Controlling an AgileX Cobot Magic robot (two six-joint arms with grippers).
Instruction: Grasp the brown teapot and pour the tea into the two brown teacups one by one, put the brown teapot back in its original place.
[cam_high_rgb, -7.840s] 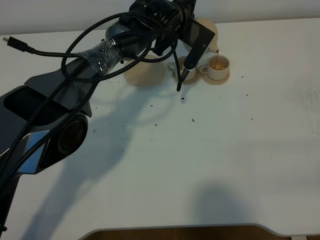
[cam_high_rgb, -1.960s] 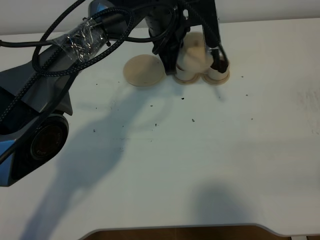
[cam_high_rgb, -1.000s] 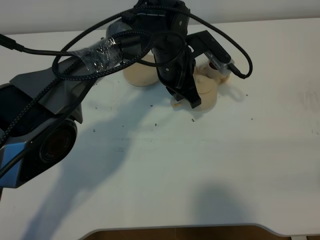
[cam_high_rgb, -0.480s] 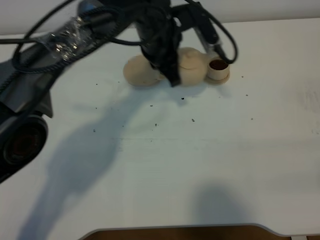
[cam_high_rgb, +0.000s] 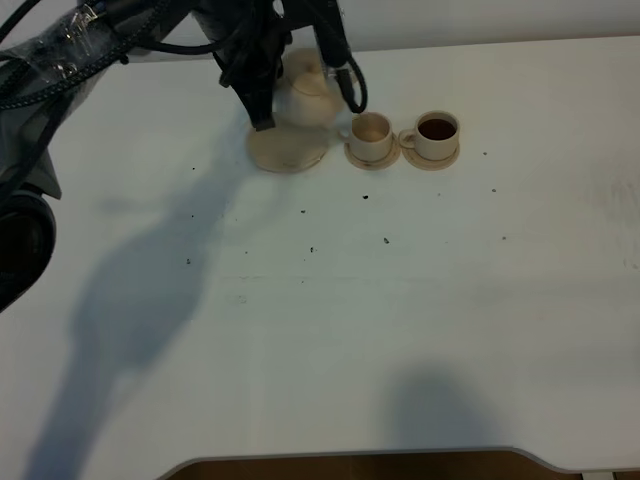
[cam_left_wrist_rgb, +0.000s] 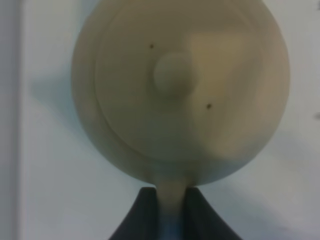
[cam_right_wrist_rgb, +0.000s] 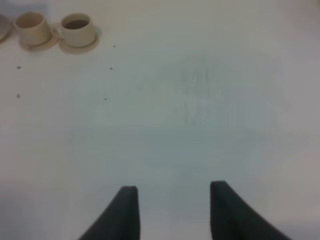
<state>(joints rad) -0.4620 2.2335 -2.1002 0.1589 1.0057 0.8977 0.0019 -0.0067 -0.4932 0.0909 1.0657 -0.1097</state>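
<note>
The brown teapot (cam_high_rgb: 305, 92) hangs upright just over the far edge of the wide round saucer (cam_high_rgb: 288, 152), its original place. My left gripper (cam_high_rgb: 268, 102) is shut on its loop handle. From above, the left wrist view shows the lid and knob of the teapot (cam_left_wrist_rgb: 172, 75), with the handle pinched in my left gripper (cam_left_wrist_rgb: 172, 194). The two brown teacups stand on small saucers right of the wide saucer. The left cup (cam_high_rgb: 371, 131) holds pale liquid and the right cup (cam_high_rgb: 437, 130) holds dark tea. My right gripper (cam_right_wrist_rgb: 172, 197) hovers open over bare table, with both cups (cam_right_wrist_rgb: 32, 25) (cam_right_wrist_rgb: 77, 27) far ahead.
Dark specks (cam_high_rgb: 386, 240) are scattered over the white table (cam_high_rgb: 400, 330) in front of the cups. The left arm and its cables (cam_high_rgb: 120, 30) reach in from the far left corner. The table's front edge (cam_high_rgb: 350, 458) runs along the bottom.
The left arm has swung the teapot leftward, from over the left cup to over the wide saucer. Both cups now stand uncovered. The right gripper has not moved.
</note>
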